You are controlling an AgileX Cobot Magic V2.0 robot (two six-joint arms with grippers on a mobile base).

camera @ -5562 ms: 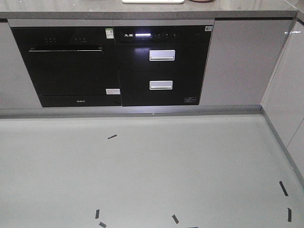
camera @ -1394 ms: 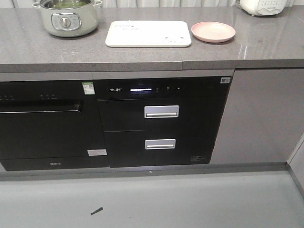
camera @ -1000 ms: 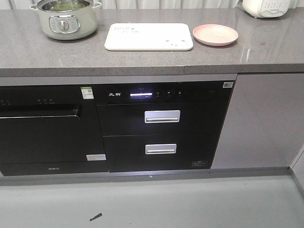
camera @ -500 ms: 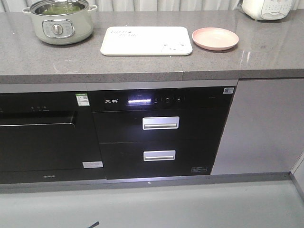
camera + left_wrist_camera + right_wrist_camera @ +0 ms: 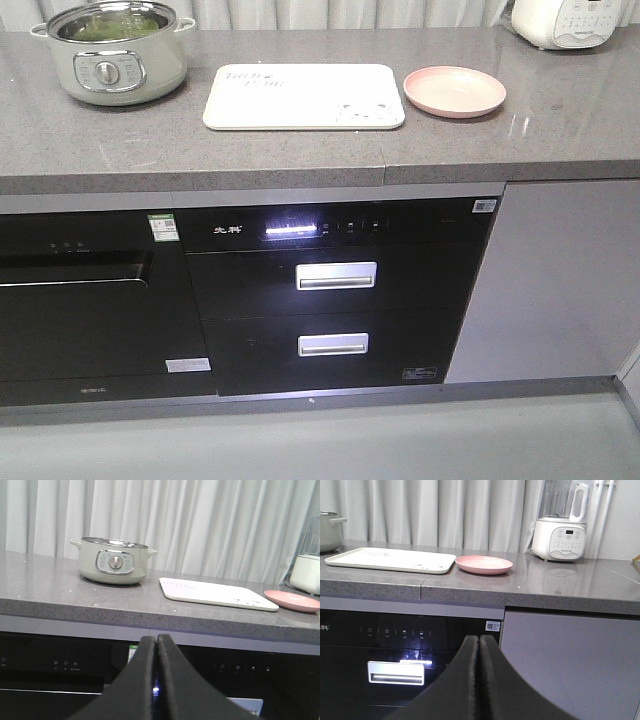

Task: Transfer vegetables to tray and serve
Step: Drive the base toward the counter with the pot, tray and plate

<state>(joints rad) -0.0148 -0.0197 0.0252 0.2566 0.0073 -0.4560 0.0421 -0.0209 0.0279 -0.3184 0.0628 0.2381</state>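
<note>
Green vegetables (image 5: 108, 25) lie inside a pale green pot (image 5: 112, 62) at the left of the grey countertop; the pot also shows in the left wrist view (image 5: 113, 566). The cream-white tray (image 5: 305, 95) lies in the middle of the counter and shows in both wrist views (image 5: 215, 593) (image 5: 390, 559). My left gripper (image 5: 156, 640) is shut and empty, above counter height, pointing level forward. My right gripper (image 5: 479, 640) is shut and empty, also above counter height. Neither gripper shows in the front view.
A round pink plate (image 5: 454, 91) sits right of the tray. A white blender (image 5: 559, 530) stands at the far right. Black built-in appliances with drawer handles (image 5: 336, 275) fill the cabinet front. White curtains hang behind the counter.
The front view has come closer to the counter and shifted; the pot, tray and plate now sit lower and larger in frame. Nothing on the counter has moved.
</note>
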